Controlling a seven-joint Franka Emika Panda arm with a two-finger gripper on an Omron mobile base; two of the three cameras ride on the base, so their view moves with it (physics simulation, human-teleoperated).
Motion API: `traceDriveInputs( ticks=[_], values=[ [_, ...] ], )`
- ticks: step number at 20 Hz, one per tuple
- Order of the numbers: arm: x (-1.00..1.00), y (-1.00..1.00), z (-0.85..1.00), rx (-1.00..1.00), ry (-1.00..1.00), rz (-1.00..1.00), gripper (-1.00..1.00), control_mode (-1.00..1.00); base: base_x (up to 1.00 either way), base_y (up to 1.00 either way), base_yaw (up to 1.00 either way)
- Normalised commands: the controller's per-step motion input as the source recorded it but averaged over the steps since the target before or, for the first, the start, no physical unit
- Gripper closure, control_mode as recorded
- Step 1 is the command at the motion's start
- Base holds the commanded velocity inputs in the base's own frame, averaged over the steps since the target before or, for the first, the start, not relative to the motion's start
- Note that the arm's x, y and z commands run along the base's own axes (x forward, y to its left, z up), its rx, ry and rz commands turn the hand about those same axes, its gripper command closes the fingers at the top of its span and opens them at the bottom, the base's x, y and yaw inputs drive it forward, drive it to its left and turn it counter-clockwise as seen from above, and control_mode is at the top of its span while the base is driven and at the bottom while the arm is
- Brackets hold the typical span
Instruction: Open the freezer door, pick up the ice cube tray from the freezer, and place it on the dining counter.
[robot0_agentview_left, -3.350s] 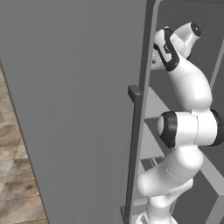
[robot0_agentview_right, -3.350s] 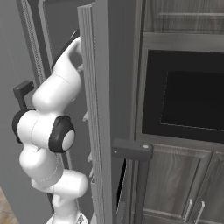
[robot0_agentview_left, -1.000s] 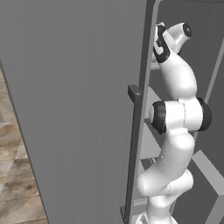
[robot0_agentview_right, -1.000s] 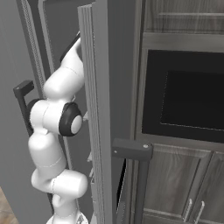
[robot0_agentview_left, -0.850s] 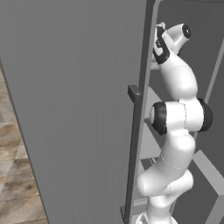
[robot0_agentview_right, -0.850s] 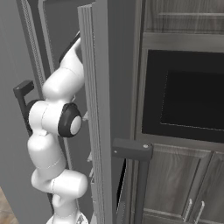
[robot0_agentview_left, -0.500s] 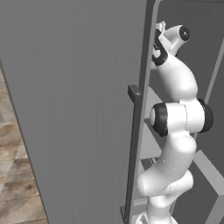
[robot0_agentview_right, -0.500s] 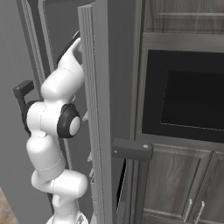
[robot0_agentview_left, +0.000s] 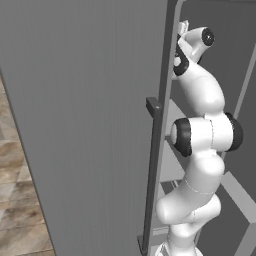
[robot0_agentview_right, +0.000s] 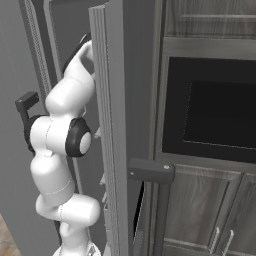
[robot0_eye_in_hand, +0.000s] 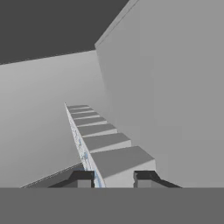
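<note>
Jaws stand a little apart, one dark tip to each side of the near end of the ice cube tray (robot0_eye_in_hand: 103, 144) — whether the tips touch it cannot be told. Seen from the hand, the gripper (robot0_eye_in_hand: 113, 178) looks along the tray, which runs away as a row of pale compartments with a speckled blue-white edge on its left. Grey walls of the freezer (robot0_eye_in_hand: 166, 87) rise around it, and a dark surface lies overhead. From the left base camera, the freezer door (robot0_agentview_left: 85, 125) swings open as a broad brushed-grey panel, its long dark handle (robot0_agentview_left: 153, 170) running down the edge. Beside it the white arm (robot0_agentview_left: 200, 140) climbs from the lower right and bends into the upper part of the compartment. From the right base camera, the arm reaches up behind the edge of a tall grey panel (robot0_agentview_right: 112, 125) — further right sit a dark built-in oven (robot0_agentview_right: 210, 110) and wood-grain cabinets (robot0_agentview_right: 200, 215)
</note>
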Motion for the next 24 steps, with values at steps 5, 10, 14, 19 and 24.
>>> traceDriveInputs(
  ticks=[5, 10, 14, 19, 24],
  values=[
    [-0.12, -0.01, 0.32, 0.02, 0.0, 0.0, 1.0, -1.0, 0.0, 0.0, 0.0],
    [-0.44, -0.02, 0.34, 0.02, 0.0, 0.0, 1.0, -1.0, 0.0, 0.0, 0.0],
    [-0.75, 0.0, 0.06, 0.01, 0.0, 0.0, 1.0, -1.0, 0.0, 0.0, 0.0],
    [-0.96, 0.0, 0.0, 0.0, 0.0, 0.0, 1.0, -1.0, 0.0, 0.0, 0.0],
    [-1.0, 0.0, 0.0, 0.0, -0.01, 0.0, 1.0, -1.0, 0.0, 0.0, 0.0]
  ],
)
